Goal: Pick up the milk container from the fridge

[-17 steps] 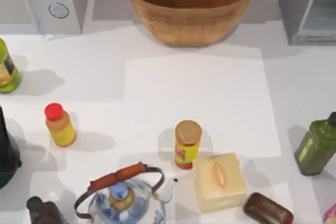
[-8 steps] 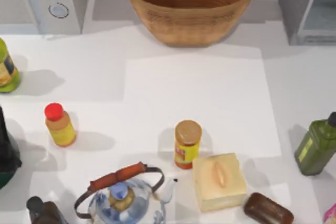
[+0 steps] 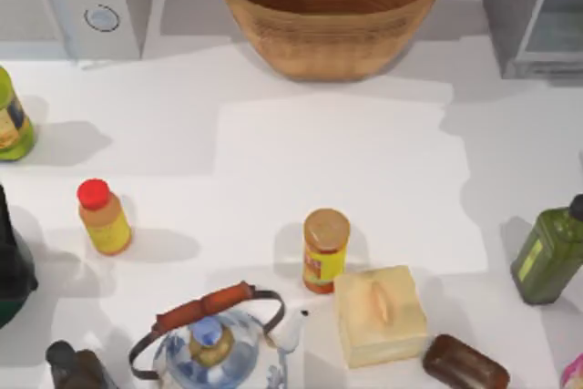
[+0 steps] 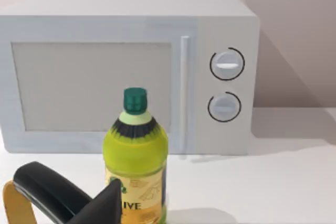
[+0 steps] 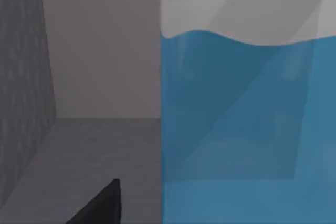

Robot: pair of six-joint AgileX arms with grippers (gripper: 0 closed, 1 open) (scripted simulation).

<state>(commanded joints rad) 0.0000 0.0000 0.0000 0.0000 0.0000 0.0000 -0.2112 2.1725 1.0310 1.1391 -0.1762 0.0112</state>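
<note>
The milk container, a gable-top carton with a white upper part and a light blue side, sits very close in front of my right wrist camera. It stands on the grey floor inside the fridge, the large plain grey box with a paler blue-grey inner panel at the far right of the table. The right gripper shows as a dark tip just beside the carton. I cannot tell whether it is released or already closed on anything.

Compared with half a second ago, nothing on the table has moved. A soft shadow has spread over the right side of the white table, below the fridge and past the edge of the paler square. I read that as my right arm reaching into the fridge, so the approach looks nearly done and the grasp still has to be confirmed.

The left gripper is parked at the near left, facing the light grey microwave with two round knobs. I cannot tell its state either. Before it stands a yellow-green bottle with a dark green cap, whose label shows the letters "IVE".

The yellow label on the orange jar near the middle carries red print I cannot read. The pale label on the dark green bottle at the right is also unreadable.
</note>
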